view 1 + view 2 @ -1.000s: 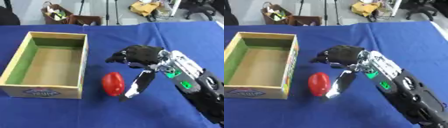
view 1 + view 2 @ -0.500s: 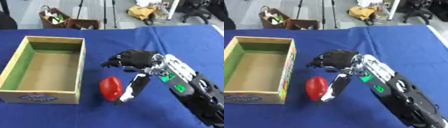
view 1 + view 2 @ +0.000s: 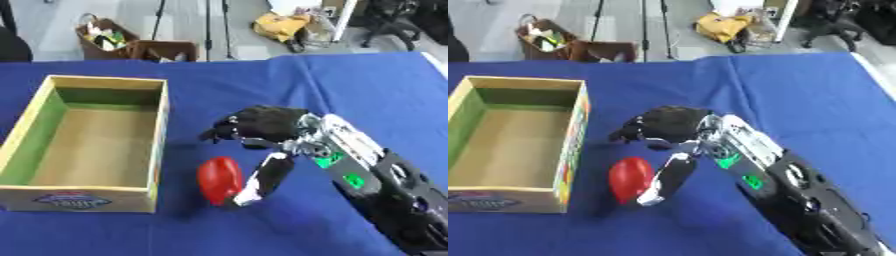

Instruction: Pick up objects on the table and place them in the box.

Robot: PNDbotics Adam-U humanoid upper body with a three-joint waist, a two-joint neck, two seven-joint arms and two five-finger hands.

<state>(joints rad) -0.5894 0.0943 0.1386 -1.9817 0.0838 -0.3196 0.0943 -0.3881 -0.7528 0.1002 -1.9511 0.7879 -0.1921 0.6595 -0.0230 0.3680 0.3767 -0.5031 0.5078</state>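
Reaching beside the red object, the right hand is seen part-curled, grasping nothing (box unfilled); pickup and placing remain.

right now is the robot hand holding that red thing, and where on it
Not held yet. The right robot hand is open beside the red object, which lies on the blue table; the thumb lies against its right side and the fingers are above it, not closed round.

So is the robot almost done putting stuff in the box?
Not yet. The box looks empty. The right hand is reaching round the red object on the blue table, thumb beside it, but it isn't lifted. Grabbing it and dropping it in is left.
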